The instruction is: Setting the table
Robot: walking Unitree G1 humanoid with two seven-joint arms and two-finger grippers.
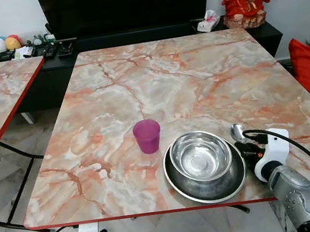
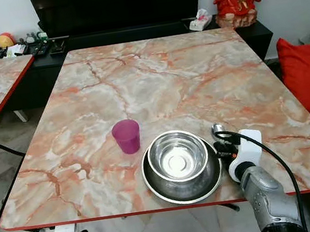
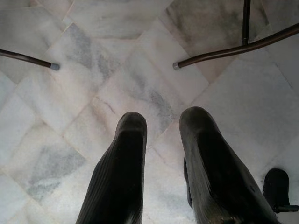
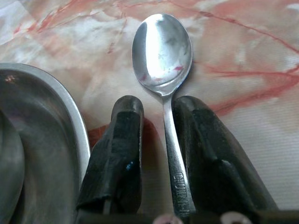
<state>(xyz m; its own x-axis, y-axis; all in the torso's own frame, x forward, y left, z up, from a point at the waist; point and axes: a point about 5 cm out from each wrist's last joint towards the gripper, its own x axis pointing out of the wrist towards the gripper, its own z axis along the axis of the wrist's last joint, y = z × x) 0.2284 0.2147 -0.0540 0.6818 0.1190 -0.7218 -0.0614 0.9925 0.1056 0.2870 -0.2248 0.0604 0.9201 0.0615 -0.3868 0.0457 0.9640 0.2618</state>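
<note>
Bright, even indoor light, sharp focus, mild glare on the steel bowl [image 1: 200, 156].

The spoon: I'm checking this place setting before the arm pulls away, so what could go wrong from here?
The spoon lies between the right gripper fingers, which sit close on either side of its handle; a skewed withdrawal could drag or spin it. It also rests just beside the steel plate rim, so a nudge might knock it against the plate. The plate itself, with the bowl, sits close to the table edge nearest the robot.
</note>
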